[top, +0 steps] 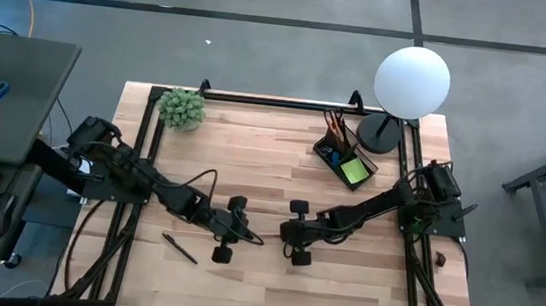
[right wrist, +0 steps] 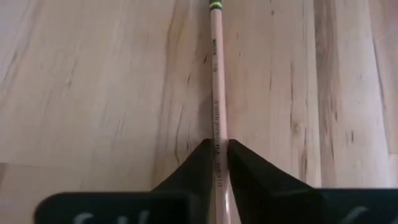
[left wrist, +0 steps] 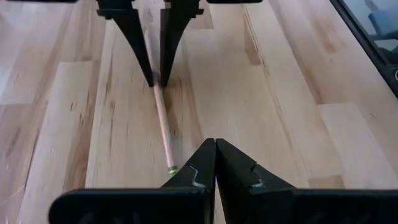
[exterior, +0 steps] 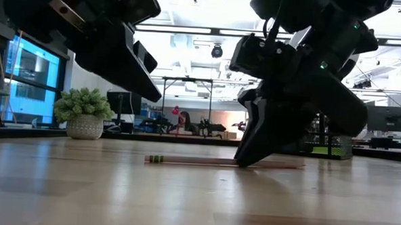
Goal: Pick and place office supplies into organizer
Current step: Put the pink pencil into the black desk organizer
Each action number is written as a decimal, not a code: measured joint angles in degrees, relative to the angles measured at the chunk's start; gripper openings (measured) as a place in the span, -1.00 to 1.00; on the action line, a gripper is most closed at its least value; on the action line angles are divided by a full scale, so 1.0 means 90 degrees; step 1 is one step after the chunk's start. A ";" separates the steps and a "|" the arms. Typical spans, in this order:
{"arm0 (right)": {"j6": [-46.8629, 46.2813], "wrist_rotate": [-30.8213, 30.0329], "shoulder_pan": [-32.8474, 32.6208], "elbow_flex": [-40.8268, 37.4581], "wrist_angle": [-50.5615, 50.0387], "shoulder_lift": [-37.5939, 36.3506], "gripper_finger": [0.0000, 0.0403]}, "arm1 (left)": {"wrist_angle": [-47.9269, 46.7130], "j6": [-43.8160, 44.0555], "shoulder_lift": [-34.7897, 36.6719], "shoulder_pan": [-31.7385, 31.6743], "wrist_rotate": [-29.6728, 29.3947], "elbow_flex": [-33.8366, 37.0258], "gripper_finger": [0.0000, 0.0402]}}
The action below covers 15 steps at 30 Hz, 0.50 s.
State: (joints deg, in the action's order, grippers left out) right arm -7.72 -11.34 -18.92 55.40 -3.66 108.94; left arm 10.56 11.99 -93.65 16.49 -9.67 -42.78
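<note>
high: overhead, straight down, whole bench (top: pixel 251 171) in frame
low: bench-top height, level, facing the room
left wrist: close, down onto the boards
right wrist: closer, same
shared: wooden pencil (right wrist: pixel 217 93) at bench centre, in low and both wrists

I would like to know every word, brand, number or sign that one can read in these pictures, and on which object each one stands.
No text can be read for certain.
Wooden pencil, between the fingers of the right hand: a printed line runs along its barrel, too blurred to read.
Organizer, lamp, potted plant, black pen: no lettering visible.
Screens in the room behind the table: too small to read.
</note>
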 joint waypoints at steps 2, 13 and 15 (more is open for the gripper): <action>0.0003 0.0063 0.0037 0.0005 -0.0062 0.0000 -0.68 | -0.0005 0.0000 0.0000 0.0000 0.0000 0.0000 -1.00; 0.0003 0.0490 0.0236 0.0016 -0.0498 0.0066 -0.81 | 0.0251 -0.0134 0.0000 -0.0002 -0.0046 0.0123 -1.00; 0.0030 0.0424 0.0176 0.0014 -0.0427 0.0159 -0.89 | 0.0748 -0.0116 0.0000 -0.0002 -0.0040 0.0409 -1.00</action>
State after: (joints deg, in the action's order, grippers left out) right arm -7.45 -7.52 -17.33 55.53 -7.50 110.37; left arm 17.28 10.95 -93.65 16.47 -10.03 -39.10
